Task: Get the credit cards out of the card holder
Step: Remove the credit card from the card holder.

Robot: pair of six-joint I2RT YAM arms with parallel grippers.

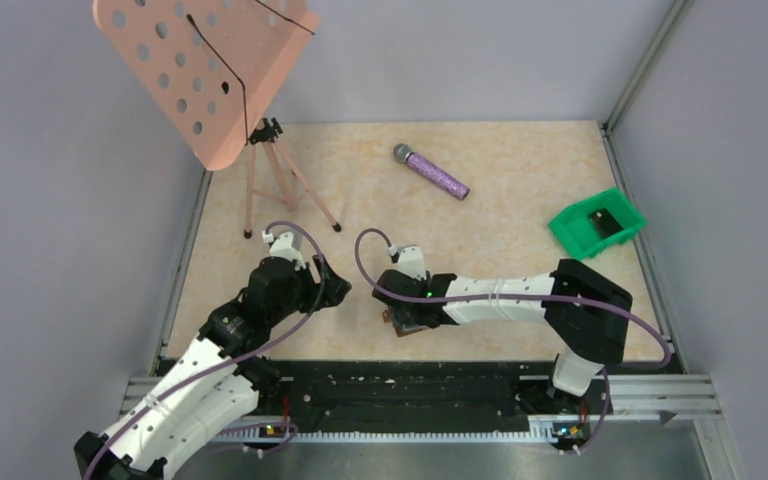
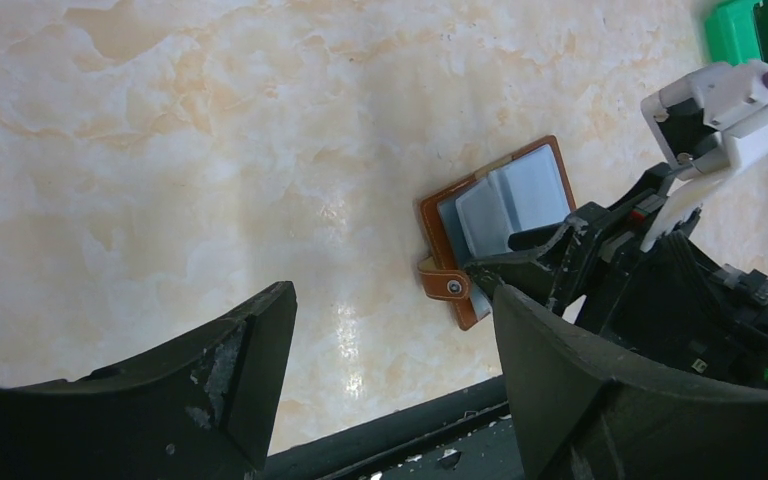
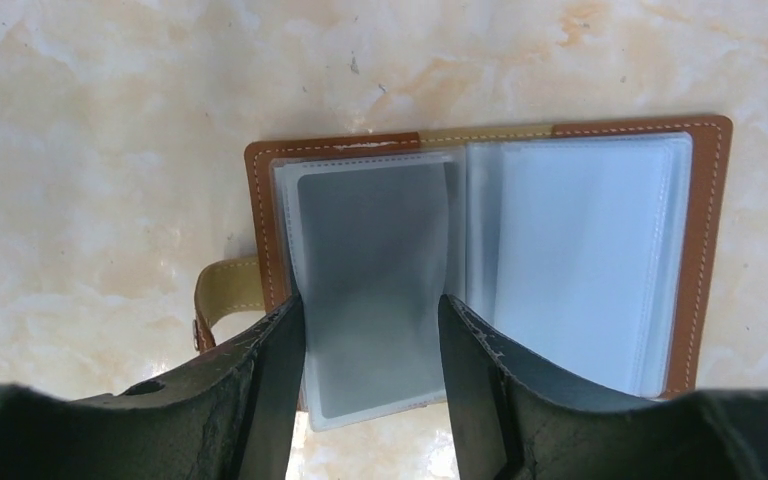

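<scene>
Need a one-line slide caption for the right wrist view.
Right gripper, jaws bracketing a grey plastic sleeve of the open brown leather card holder on the beige marbled tabletop.

No legible text, brand marks or numbers in any view; card holder [image 3: 560,250] sleeves show no readable print.

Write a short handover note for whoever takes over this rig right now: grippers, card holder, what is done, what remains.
Left gripper: open, empty, held above the table beside the card holder.
Right gripper: fingers straddle the holder's grey left pocket; whether they pinch it is unclear.
Card holder: lying open and flat on the table, under the right gripper.
Done: holder is open.
Left: no card seen outside it yet; draw the cards out.
</scene>
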